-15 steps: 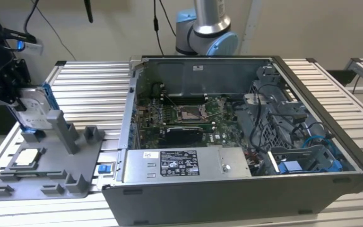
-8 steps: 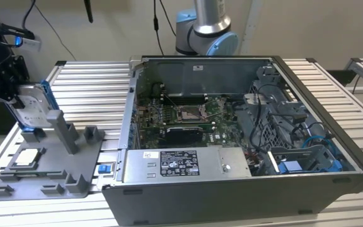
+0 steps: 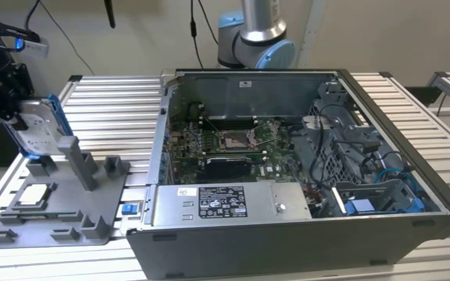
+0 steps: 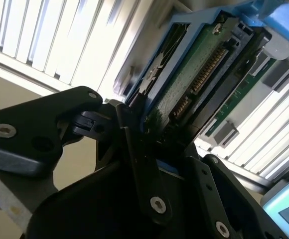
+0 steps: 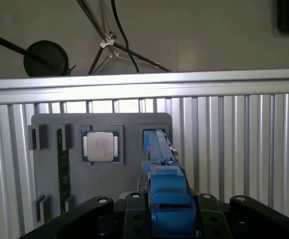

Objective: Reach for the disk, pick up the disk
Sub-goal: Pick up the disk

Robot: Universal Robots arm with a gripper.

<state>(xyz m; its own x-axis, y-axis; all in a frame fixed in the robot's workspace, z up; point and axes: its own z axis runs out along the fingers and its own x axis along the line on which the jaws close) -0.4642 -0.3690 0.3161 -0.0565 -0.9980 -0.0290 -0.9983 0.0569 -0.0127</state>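
The disk [image 3: 44, 126] is a silver-grey drive in a blue caddy. It stands on edge at the exterior view's far left, above the back corner of the grey fixture plate [image 3: 61, 202]. My gripper [image 3: 12, 117] is shut on it from the side away from the case. In the second wrist view its green circuit side [image 4: 194, 74] runs out from between my fingers [image 4: 134, 149]. The first wrist view shows the caddy [image 5: 167, 191] edge-on between the black jaws. Its lower edge is close to the plate's posts; whether they touch, I cannot tell.
A small square silver chip [image 3: 33, 195] sits in a pocket of the fixture plate, also seen in the first wrist view [image 5: 100, 146]. The open computer case [image 3: 287, 175] fills the middle and the exterior view's right. The slatted aluminium table [image 3: 115, 105] lies beneath. The arm's base [image 3: 252, 41] stands behind the case.
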